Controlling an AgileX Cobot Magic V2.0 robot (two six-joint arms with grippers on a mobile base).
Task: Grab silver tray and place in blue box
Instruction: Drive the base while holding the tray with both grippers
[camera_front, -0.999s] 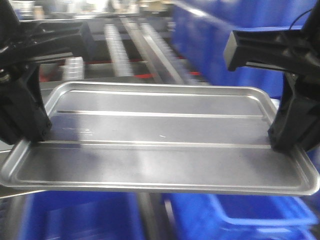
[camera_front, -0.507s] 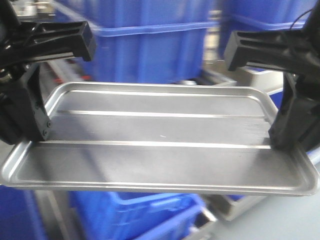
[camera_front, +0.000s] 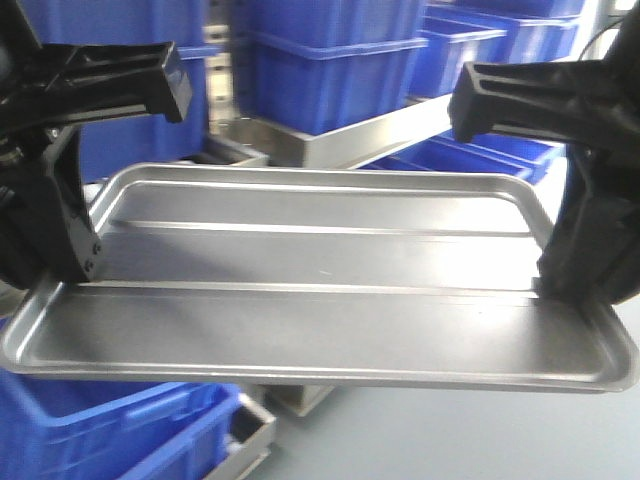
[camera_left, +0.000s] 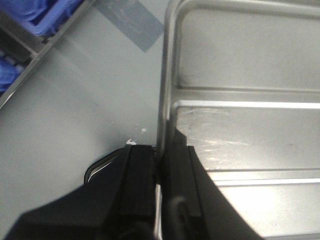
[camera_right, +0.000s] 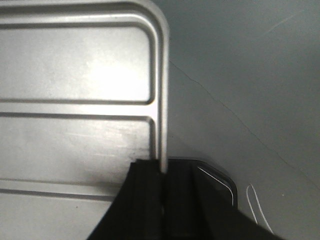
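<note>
Shallow silver metal tray (camera_front: 320, 290) is held level, one short rim pinched by the left tool (camera_left: 159, 156), the other by the right tool (camera_right: 162, 170). Background's been swung round since a second ago; a bright-blue plastic crate (camera_front: 100, 430) is now seen below the left tool, so the tray is still being carried.

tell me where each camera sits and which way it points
Front view: sits behind both arms, faces forward across the tray to stacked blue boxes; shows the left end effector and right end effector.
Left wrist: looks down along its end effector onto the tray's left rim and floor.
Right wrist: looks down along its end effector onto the right rim and floor.
All share the tray.
</note>
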